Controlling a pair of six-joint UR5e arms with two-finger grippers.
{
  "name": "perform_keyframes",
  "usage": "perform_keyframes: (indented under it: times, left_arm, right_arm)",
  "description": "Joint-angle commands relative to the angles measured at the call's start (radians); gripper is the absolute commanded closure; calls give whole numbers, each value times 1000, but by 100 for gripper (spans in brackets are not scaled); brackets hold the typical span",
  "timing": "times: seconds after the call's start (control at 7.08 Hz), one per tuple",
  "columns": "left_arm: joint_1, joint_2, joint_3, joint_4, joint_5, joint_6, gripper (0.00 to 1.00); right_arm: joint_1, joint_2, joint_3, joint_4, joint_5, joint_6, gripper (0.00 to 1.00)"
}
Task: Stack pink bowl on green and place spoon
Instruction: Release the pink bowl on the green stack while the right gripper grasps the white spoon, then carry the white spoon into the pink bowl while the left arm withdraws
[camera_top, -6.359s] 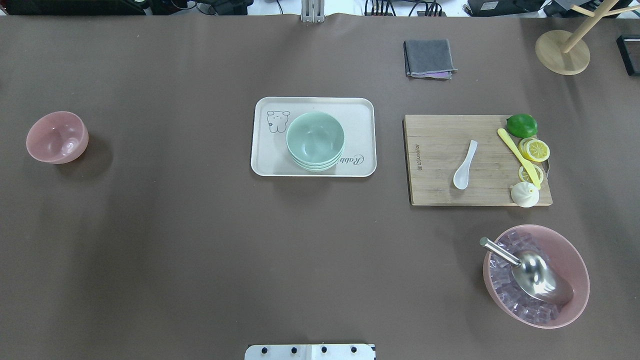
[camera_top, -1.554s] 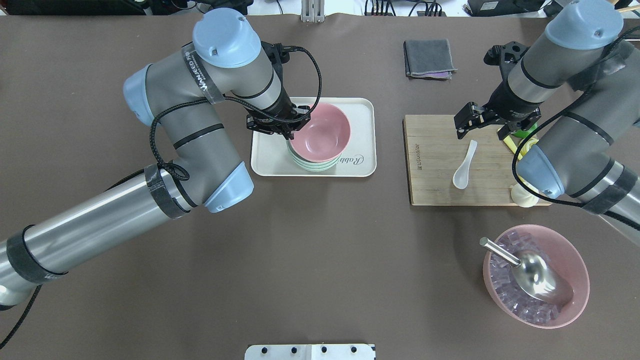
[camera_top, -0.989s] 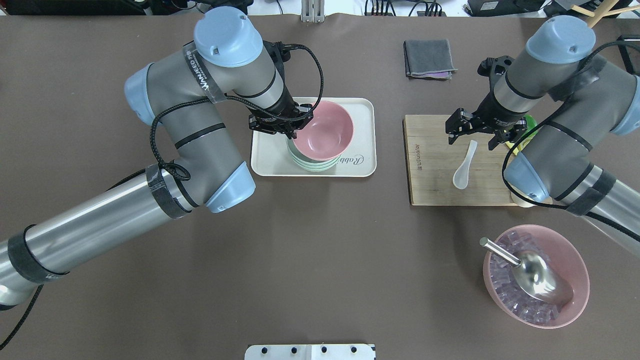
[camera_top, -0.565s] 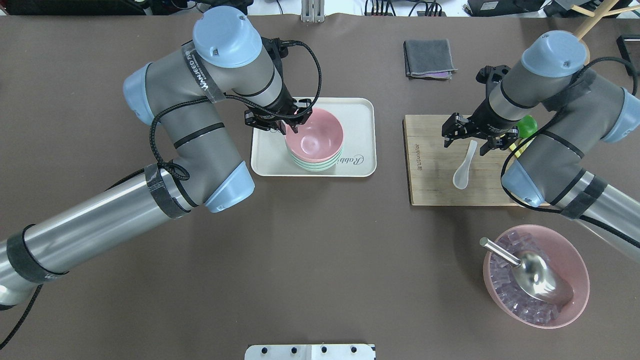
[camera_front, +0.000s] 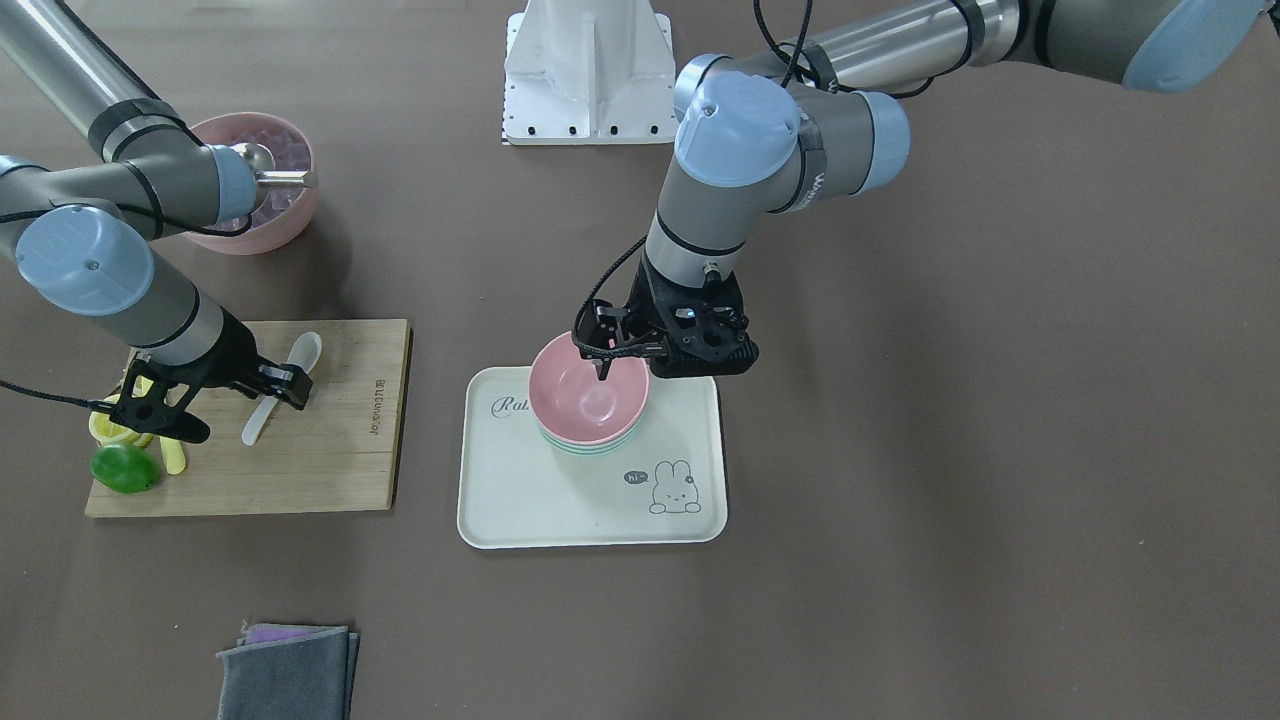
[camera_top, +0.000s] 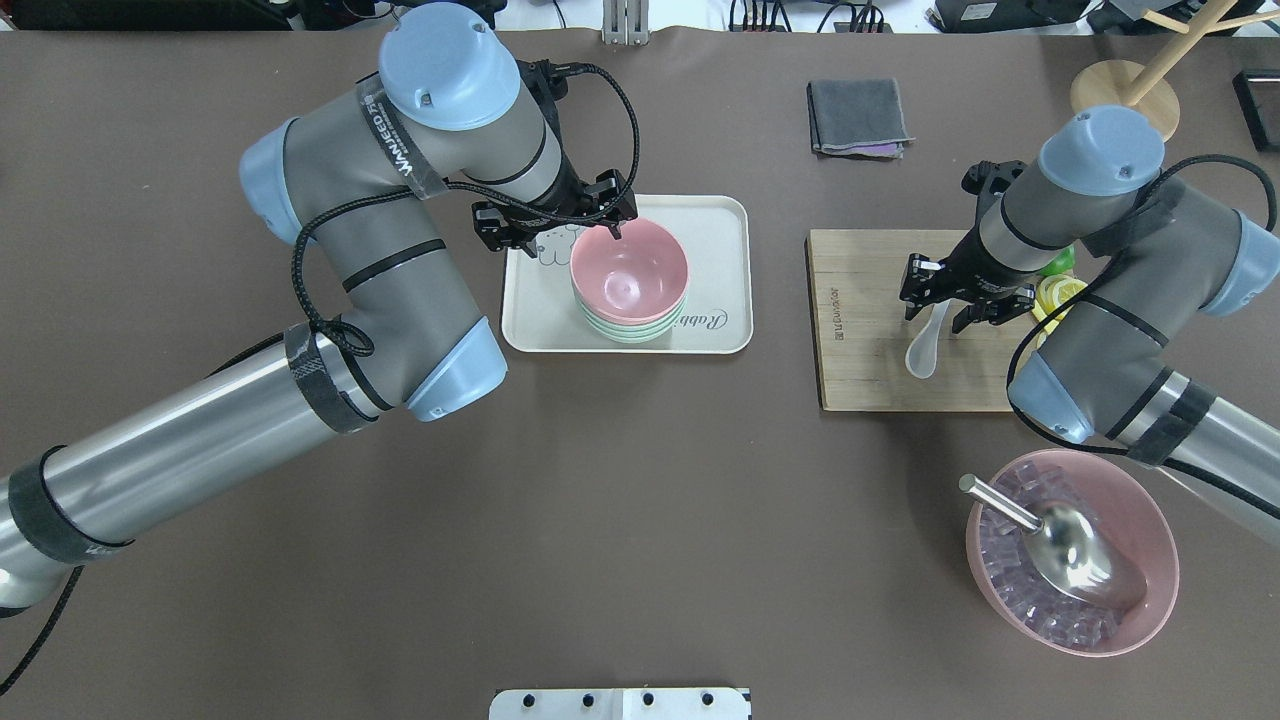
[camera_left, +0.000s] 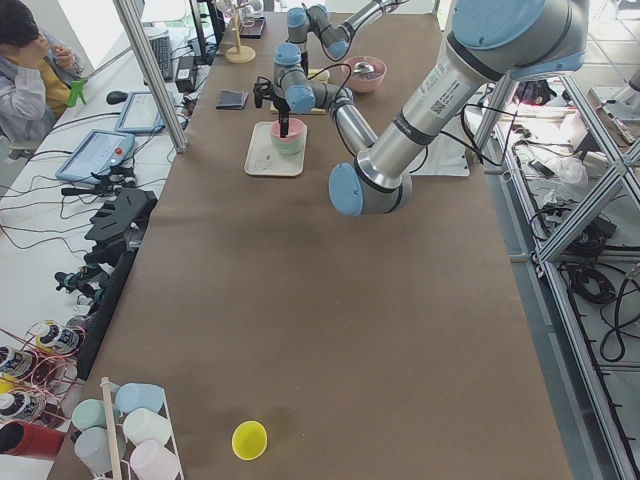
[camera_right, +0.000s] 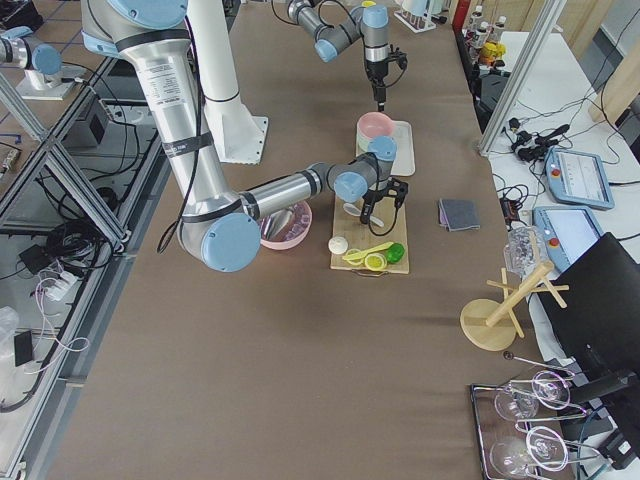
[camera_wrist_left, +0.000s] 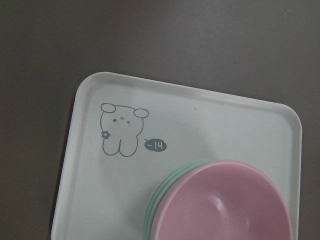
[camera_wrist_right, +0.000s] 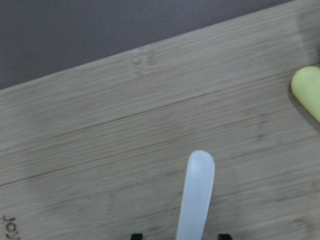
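Overhead exterior: one pink bowl (camera_top: 630, 268) sits nested on the stacked green bowls (camera_top: 628, 335) on one tray (camera_top: 722, 222). Left end effector (camera_top: 552, 222) is spread wide and empty by the bowl's rim. Right end effector (camera_top: 940, 310) is parted, straddling the handle of the one white spoon (camera_top: 922, 352) on the cutting board (camera_top: 865, 350), not gripping it.

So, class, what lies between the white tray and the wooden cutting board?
Nothing: overhead, only bare brown table separates the tray and cutting board.

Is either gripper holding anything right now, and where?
Nothing is held: the left gripper is open by the pink bowl; the right gripper straddles the spoon handle, jaws open.
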Motion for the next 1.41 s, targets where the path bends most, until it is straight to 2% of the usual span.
perform_keyframes:
  times: [0.0, 0.28, 0.42, 0.57, 0.71, 0.85, 0.99, 1.27]
  left_arm:
    - [-3, 0, -3, 0, -1, -10, 3]
    - [-9, 5, -3, -20, -1, -9, 3]
    - [-73, 9, -6, -23, -45, 2, 7]
    - [-105, 67, -46, -20, -141, 58, 7]
    - [-154, 180, -146, -20, -156, 180, 7]
    - [-219, 287, -202, -22, -229, 297, 7]
    - [-286, 328, -204, -19, -306, 385, 7]
    - [-308, 348, -204, -20, -313, 412, 7]
  right_arm:
    - [-1, -3, 8, -1, 0, -2, 100]
    - [-1, -9, 13, -1, 5, -8, 100]
    - [-1, 14, 49, -15, 8, 2, 100]
    - [2, 115, 41, -62, 11, 13, 100]
    - [-2, 267, -14, -101, 11, 124, 100]
    - [-10, 436, -119, -94, 8, 251, 100]
    - [-16, 536, -189, -92, 7, 316, 100]
    - [-67, 586, -211, -75, -35, 386, 100]
